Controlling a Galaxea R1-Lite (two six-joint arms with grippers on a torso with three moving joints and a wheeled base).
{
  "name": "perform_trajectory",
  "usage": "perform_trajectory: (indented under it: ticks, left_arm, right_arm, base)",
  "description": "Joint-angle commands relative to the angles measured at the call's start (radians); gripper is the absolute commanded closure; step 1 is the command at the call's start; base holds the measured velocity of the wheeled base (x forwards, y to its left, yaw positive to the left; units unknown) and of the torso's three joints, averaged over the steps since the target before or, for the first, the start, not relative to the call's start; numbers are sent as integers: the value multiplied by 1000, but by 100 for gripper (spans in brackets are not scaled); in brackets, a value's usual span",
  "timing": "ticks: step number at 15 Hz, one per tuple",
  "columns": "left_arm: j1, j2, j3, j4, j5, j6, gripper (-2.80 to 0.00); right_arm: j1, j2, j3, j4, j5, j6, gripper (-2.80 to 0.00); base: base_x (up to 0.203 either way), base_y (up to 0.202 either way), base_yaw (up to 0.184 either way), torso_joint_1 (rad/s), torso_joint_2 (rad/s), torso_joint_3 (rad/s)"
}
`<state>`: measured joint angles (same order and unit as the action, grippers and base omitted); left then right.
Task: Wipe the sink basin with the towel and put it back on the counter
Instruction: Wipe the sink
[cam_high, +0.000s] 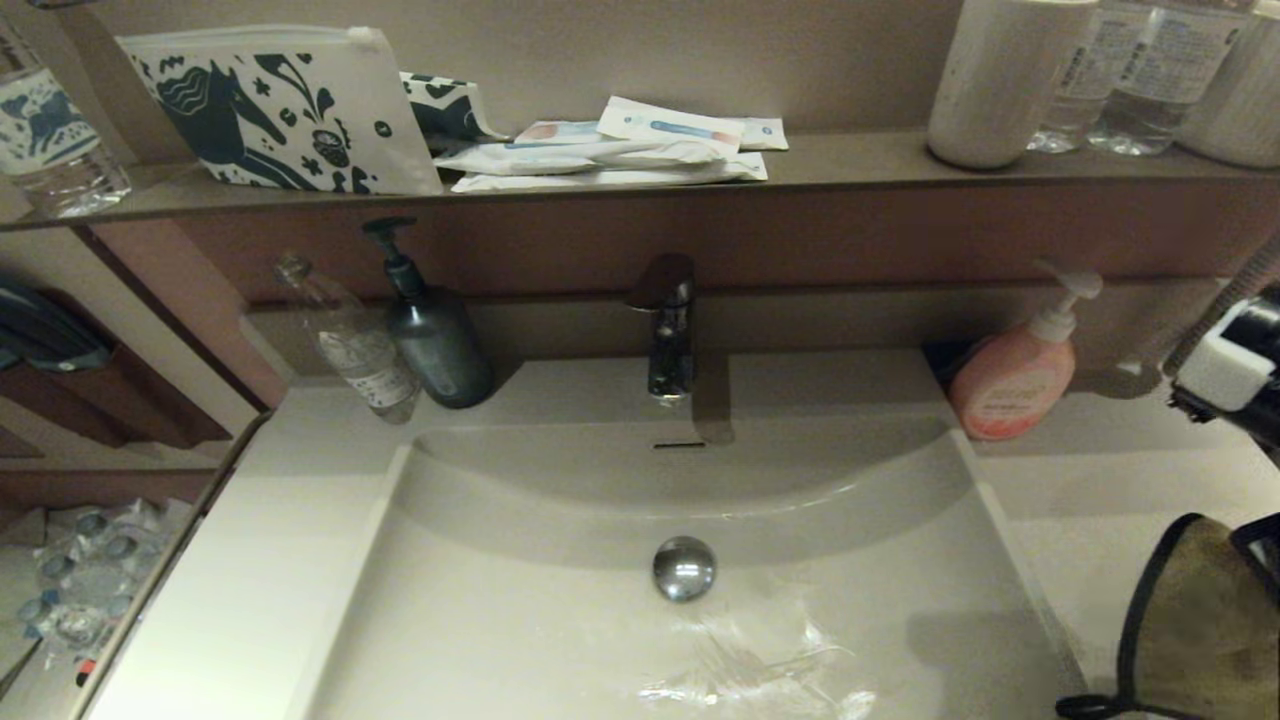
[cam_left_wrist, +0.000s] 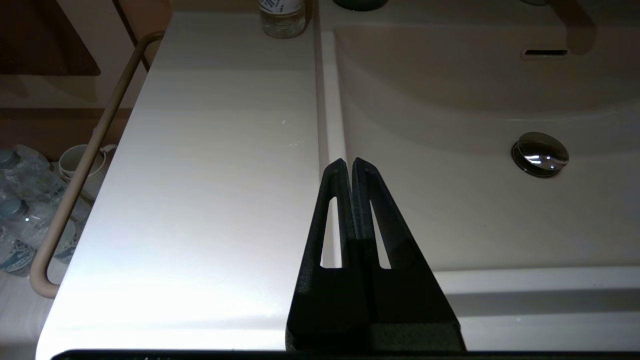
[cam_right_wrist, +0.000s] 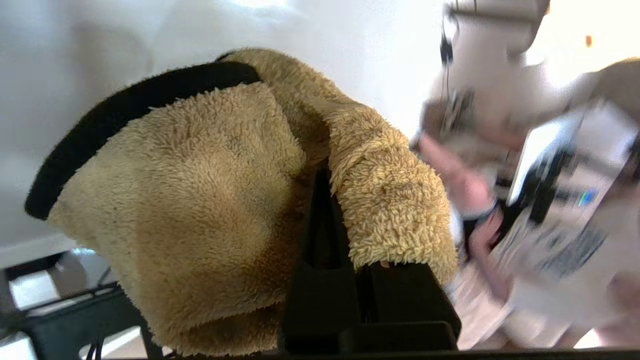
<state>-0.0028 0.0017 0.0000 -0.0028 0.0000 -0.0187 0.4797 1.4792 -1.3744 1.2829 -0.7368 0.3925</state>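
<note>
The off-white sink basin (cam_high: 560, 620) fills the middle of the head view, with its chrome drain plug (cam_high: 684, 568) and overflow slot (cam_high: 679, 445). The mustard-yellow towel (cam_high: 1190, 620) with black edging hangs at the lower right, above the counter (cam_high: 1100, 500) beside the basin's right rim. In the right wrist view the towel (cam_right_wrist: 200, 200) drapes over my right gripper (cam_right_wrist: 325, 185), which is shut on it; the fingertips are buried in the pile. My left gripper (cam_left_wrist: 348, 162) is shut and empty, hovering over the basin's left rim (cam_left_wrist: 330, 100), and does not show in the head view.
A chrome faucet (cam_high: 668, 325) stands behind the basin. A pink soap bottle (cam_high: 1012, 385) is on the counter at the back right; a dark pump bottle (cam_high: 432, 335) and a clear water bottle (cam_high: 355, 345) are at the back left. A brown shelf ledge (cam_high: 850, 160) above holds pouches and bottles.
</note>
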Motion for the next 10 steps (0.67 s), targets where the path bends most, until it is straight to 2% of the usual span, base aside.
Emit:
perform_trajectory:
  ticks: [1,4,7,9,10]
  left_arm:
    - [0,1,0,0,0,-1,0]
    - [1,1,0,0,0,-1,0]
    - [0,1,0,0,0,-1,0]
    - [0,1,0,0,0,0,0]
    - [0,1,0,0,0,0,0]
  right_arm:
    - [-86,-77,30,-9,0,-6,0]
    - [-173,-110,142,-151,37,-40,0]
    - [-311,-113,281,-379,97,-153,0]
    - [-384,-110,336,-547,172,-226,0]
    - [-403,-109,346,-595,237,-241,0]
  base:
    - [0,0,0,0,0,0]
    - [0,0,0,0,0,0]
    - [0,0,0,0,0,0]
    - [0,0,0,0,0,0]
    - [0,0,0,0,0,0]
